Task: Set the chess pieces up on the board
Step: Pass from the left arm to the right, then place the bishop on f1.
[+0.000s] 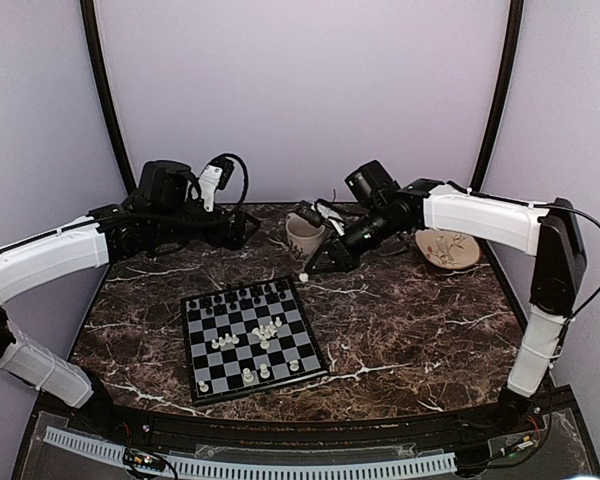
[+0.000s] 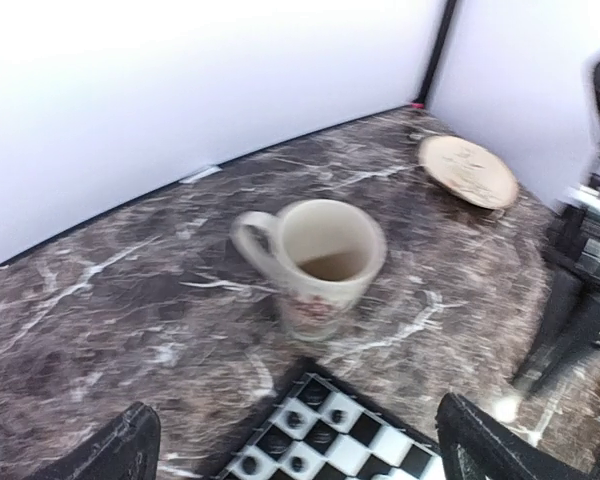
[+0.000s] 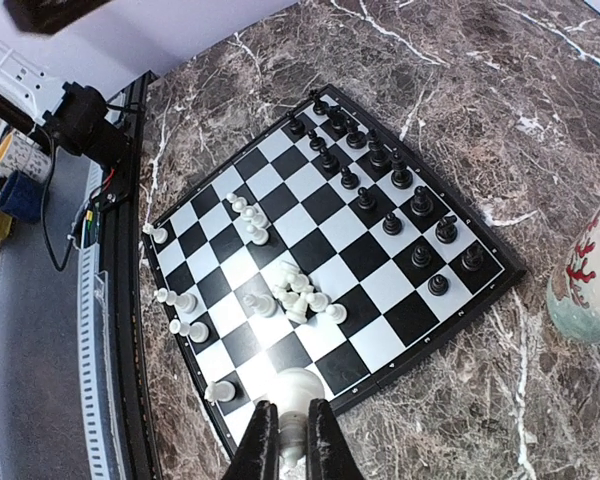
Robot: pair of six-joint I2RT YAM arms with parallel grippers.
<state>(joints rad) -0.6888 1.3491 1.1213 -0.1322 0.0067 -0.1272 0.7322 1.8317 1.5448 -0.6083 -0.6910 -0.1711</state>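
Right jaws clamped on white piece (image 3: 298, 388), bottom centre of right wrist frame, just beside board (image 3: 365, 255) corner. Black pieces (image 3: 380, 170) ranked in two rows along upper right side. White pieces (image 3: 290, 290) heaped mid-board, with a few standing lower left. Left jaws wide apart, empty, facing mug (image 2: 320, 260).

Recommended: carry piece over to lower-left ranks, keep it upright, and lower it onto a vacant square clear of heap. Release only once base is seated. Risk: toppling neighbours.
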